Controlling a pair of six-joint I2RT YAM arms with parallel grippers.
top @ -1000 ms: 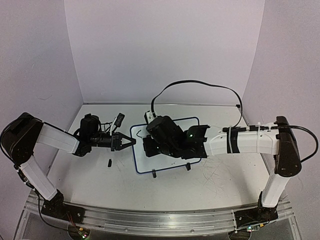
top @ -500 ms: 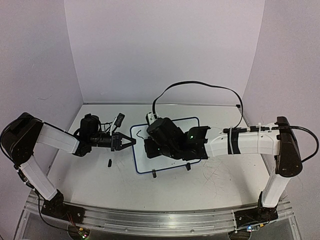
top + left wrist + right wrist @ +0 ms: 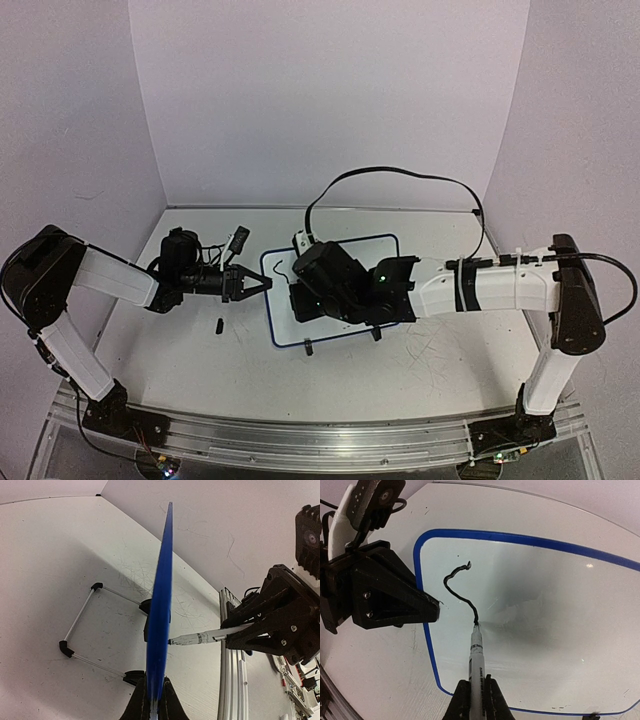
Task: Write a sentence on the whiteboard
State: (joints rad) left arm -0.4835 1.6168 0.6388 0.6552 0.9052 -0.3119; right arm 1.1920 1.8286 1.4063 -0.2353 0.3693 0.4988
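From above, the whiteboard (image 3: 272,300) is sitting about mid-counter, a little toward the left edge, with its two black clip feet (image 3: 308,348) pointing at the near edge of the counter (image 3: 400,380). The left fingers (image 3: 264,283) are reaching in from the left edge and closing on the board's left rim. The right fingers (image 3: 299,300) are hanging over the board's left half (the wrist is hiding most of them, so I cannot tell their grip from here). A small black piece (image 3: 219,324) is lying on the counter just left of the board, toward the near-left corner.

The left wrist camera is looking straight along the blue rim, and the left fingers (image 3: 152,700) are pinching it from both sides. A marker (image 3: 197,639) is coming in from the right fingers (image 3: 232,632), its tip touching the board's face.

In the right wrist view, the right fingers (image 3: 476,699) are pressing together around the marker's barrel (image 3: 476,660), and its tip is resting on the white surface. The sentence (image 3: 445,583) is amounting to one black curving stroke so far (an S-like squiggle), running from near the board's far-left corner down to the tip. The left fingers (image 3: 427,611) are gripping the left rim beside it.
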